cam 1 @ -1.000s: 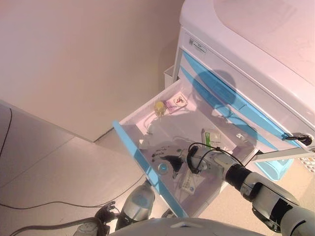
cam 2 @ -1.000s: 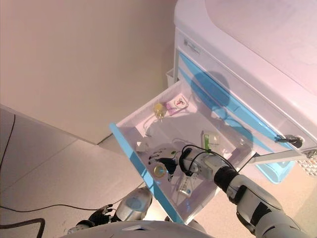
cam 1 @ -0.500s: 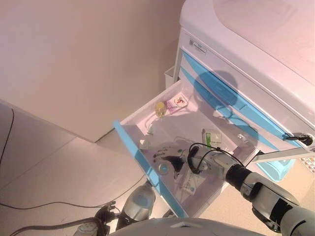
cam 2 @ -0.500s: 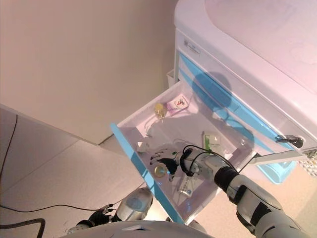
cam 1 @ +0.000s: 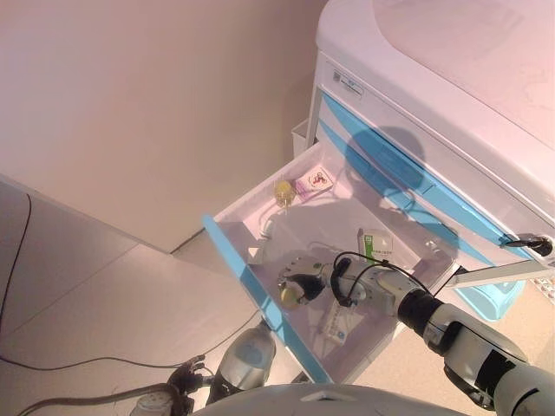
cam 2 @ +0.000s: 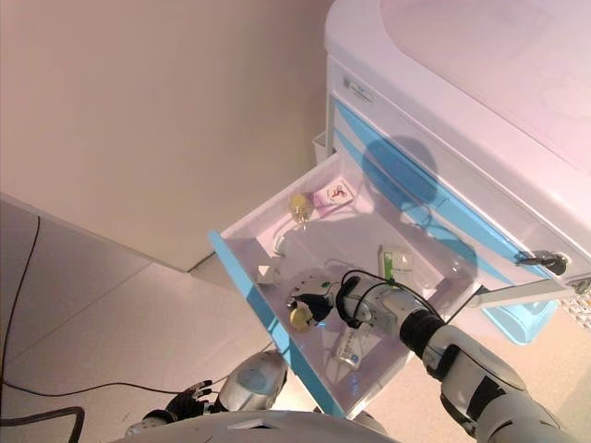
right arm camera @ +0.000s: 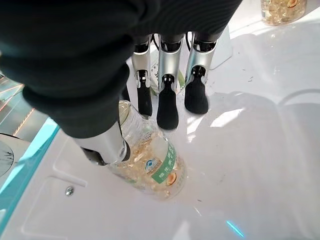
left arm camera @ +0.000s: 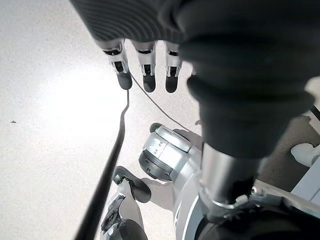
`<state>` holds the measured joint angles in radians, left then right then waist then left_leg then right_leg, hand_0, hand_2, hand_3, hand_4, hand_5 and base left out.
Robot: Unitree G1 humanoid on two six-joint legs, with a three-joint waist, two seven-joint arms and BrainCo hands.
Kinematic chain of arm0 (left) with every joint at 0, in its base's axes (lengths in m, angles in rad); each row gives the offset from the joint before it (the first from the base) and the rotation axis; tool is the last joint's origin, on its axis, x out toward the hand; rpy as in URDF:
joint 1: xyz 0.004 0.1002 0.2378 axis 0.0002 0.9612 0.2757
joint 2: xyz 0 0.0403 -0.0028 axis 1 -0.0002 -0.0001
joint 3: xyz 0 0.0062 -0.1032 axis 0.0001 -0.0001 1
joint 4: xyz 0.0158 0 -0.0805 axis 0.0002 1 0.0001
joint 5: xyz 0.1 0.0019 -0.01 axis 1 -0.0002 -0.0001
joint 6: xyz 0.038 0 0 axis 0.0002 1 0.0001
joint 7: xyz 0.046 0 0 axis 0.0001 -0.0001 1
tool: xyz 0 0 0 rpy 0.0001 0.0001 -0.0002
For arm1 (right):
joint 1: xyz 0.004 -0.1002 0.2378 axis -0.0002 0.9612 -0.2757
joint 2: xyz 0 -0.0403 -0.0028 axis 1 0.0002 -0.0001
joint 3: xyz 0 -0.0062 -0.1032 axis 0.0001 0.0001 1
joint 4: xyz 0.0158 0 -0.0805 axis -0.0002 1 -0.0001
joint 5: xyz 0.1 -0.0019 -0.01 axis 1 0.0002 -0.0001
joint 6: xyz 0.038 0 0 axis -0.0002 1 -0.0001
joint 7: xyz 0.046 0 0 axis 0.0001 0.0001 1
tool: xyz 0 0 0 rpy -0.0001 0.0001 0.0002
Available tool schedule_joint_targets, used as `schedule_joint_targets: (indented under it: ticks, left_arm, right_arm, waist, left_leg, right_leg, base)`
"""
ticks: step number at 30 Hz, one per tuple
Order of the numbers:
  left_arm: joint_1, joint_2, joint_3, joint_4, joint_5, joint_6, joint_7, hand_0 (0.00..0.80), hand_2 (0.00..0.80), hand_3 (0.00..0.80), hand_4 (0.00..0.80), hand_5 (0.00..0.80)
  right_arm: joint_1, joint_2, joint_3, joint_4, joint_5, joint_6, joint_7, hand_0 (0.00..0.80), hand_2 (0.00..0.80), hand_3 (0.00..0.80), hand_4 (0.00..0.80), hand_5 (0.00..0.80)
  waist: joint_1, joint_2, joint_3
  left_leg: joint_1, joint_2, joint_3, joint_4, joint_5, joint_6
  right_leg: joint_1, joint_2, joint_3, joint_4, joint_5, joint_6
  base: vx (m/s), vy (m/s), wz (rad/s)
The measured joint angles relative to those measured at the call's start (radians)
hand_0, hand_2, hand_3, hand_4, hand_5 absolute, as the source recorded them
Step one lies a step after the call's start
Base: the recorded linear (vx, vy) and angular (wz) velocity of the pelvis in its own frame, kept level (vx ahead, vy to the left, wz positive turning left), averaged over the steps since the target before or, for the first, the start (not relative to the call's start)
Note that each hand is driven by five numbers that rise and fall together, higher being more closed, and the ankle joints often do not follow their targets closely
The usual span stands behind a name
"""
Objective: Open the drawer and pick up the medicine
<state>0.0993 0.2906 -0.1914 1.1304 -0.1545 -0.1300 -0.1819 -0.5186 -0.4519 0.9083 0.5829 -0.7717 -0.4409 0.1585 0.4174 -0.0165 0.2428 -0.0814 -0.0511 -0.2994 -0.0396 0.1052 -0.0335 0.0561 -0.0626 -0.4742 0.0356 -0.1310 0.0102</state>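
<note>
The cabinet's drawer with a light blue front stands pulled open. My right hand reaches into it near the front. The medicine, a clear bottle of yellow capsules, sits between the thumb and the curled fingers, standing upright with its gold lid up. My left hand hangs idle over the floor at the bottom of the head views, fingers straight and holding nothing.
A second capsule bottle and a pink packet lie at the drawer's far corner. A green-and-white box and a flat pack lie beside my forearm. The white cabinet rises to the right; a key sticks out.
My right hand is closing on the bottle, which still stands; its gold lid now shows without the bluish glare of before. The camera has shifted slightly.
</note>
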Motion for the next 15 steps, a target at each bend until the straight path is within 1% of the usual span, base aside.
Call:
schedule_joint_targets:
  ticks: [6,7,8,9,10,11,15]
  left_arm:
    - [0.0,0.0,0.0,0.0,0.0,0.0,0.0,0.0,0.0,0.0,0.0,0.0]
    - [0.0,0.0,0.0,0.0,0.0,0.0,0.0,0.0,0.0,0.0,0.0,0.0]
    - [0.0,0.0,0.0,0.0,0.0,0.0,0.0,0.0,0.0,0.0,0.0,0.0]
    - [0.0,0.0,0.0,0.0,0.0,0.0,0.0,0.0,0.0,0.0,0.0,0.0]
    - [0.0,0.0,0.0,0.0,0.0,0.0,0.0,0.0,0.0,0.0,0.0,0.0]
    - [0.0,0.0,0.0,0.0,0.0,-0.001,0.0,0.0,0.0,0.0,0.0,0.0]
    - [0.0,0.0,0.0,0.0,0.0,-0.001,0.0,0.0,0.0,0.0,0.0,0.0]
  right_arm:
    - [0.0,0.001,0.0,0.0,-0.004,0.001,-0.003,0.8,0.8,0.8,0.8,0.8]
    - [0.0,0.001,0.0,0.0,-0.004,0.001,-0.003,0.772,0.772,0.772,0.772,0.772]
    - [0.0,0.001,0.0,0.001,-0.004,0.001,-0.004,0.681,0.681,0.681,0.681,0.681]
    - [0.0,0.001,0.0,0.001,-0.004,0.001,-0.004,0.436,0.436,0.436,0.436,0.436]
    - [0.0,0.001,0.0,0.002,-0.004,0.001,-0.005,0.063,0.063,0.063,0.063,0.063]
    - [0.0,0.001,0.0,0.005,-0.005,0.002,-0.005,0.0,0.0,0.0,0.0,0.0]
    - [0.0,0.001,0.003,0.01,-0.007,0.003,-0.005,0.0,0.0,0.0,0.0,0.0]
  waist:
    - [0.0,-0.001,0.0]
    - [0.0,-0.001,0.0]
    - [0.0,-0.001,0.0]
    - [0.0,-0.001,0.0]
    - [0.0,-0.001,0.0]
    - [0.0,-0.001,0.0]
    - [0.0,-0.002,0.0]
  left_leg:
    - [0.001,0.0,0.0,0.0,0.0,0.0]
    - [0.001,0.0,-0.001,0.0,0.0,0.0]
    - [0.001,0.0,-0.001,0.0,0.0,0.0]
    - [0.002,0.0,-0.001,0.0,0.0,0.0]
    - [0.002,0.0,-0.001,0.0,0.0,0.0]
    - [0.002,0.0,-0.001,0.0,0.0,0.0]
    - [0.002,0.0,-0.001,0.0,0.0,0.0]
  right_leg:
    - [0.001,0.0,0.0,0.0,0.0,0.0]
    - [0.002,0.001,-0.001,0.0,0.0,0.0]
    - [0.002,0.001,-0.001,0.0,0.0,0.0]
    - [0.002,0.001,-0.001,0.0,0.0,0.0]
    - [0.002,0.001,-0.001,0.0,0.0,0.0]
    - [0.002,0.001,-0.001,0.0,0.0,0.0]
    - [0.002,0.001,-0.001,0.0,0.0,0.0]
  base:
    - [0.0,0.0,0.0]
    - [0.0,0.0,0.0]
    - [0.0,0.0,0.0]
    - [0.0,0.0,0.0]
    - [0.0,0.0,0.0]
    - [0.0,0.0,0.0]
    - [0.0,0.0,0.0]
